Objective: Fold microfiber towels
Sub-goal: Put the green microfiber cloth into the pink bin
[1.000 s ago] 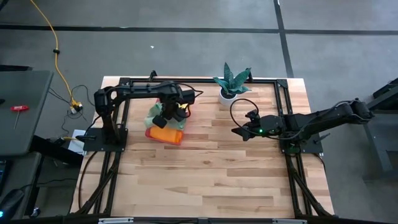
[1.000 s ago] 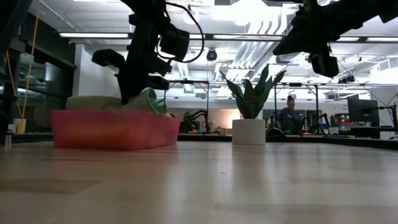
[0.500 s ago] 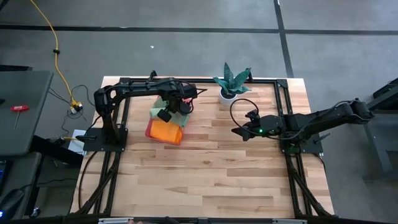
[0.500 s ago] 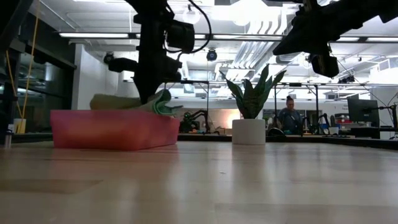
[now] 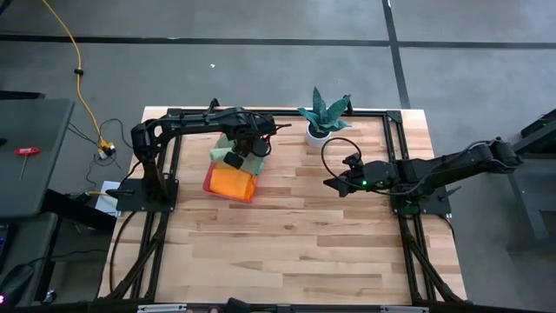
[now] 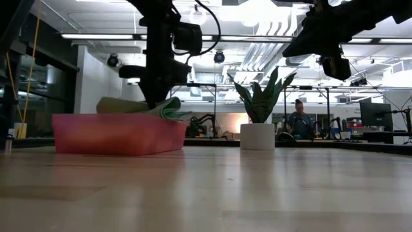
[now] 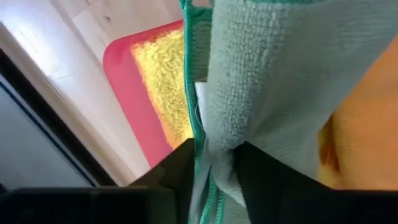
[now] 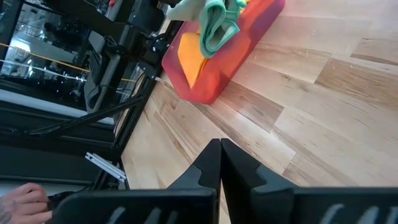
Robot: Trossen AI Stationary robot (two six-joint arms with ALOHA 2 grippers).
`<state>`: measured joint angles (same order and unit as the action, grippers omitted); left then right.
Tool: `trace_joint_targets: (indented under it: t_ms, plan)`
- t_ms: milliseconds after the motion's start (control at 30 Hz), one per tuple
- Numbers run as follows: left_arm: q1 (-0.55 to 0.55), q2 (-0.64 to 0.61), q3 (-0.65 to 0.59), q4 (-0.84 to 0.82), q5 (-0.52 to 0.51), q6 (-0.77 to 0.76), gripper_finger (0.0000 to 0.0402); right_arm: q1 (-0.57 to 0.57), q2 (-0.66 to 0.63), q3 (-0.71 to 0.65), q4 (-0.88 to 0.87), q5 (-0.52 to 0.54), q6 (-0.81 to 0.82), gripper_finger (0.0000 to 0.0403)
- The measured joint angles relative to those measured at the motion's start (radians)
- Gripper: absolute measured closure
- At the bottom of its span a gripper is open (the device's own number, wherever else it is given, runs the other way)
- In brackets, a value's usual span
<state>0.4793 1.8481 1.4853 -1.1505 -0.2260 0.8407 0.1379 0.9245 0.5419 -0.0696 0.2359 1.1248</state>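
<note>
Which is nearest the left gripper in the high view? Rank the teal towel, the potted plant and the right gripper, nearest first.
1. Teal towel, right at the left gripper, in the pink tray.
2. Potted plant, at the table's far edge.
3. Right gripper, toward the right side.

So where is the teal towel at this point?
The teal towel lies on the pile in the pink tray, its edge between the left gripper fingers, at the table's back left, left of the potted plant.
</note>
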Motion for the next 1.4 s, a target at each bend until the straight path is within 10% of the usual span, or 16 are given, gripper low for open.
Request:
trace_joint_targets:
  t_ms: [467,967,1400]
  plan:
    - [-0.002,-0.015,0.04,0.007,-0.177,-0.012,0.0195,0.0,0.0,0.0,0.0,0.0,0.0,0.0403]
    - [0.043,-0.055,0.066,0.174,-0.174,-0.098,0.0219,0.0,0.0,0.0,0.0,0.0,-0.001,0.0403]
    - [0.051,-0.488,-0.157,0.183,0.091,-0.558,0.031,0.0,0.0,0.0,0.0,0.0,-0.008,0.0403]
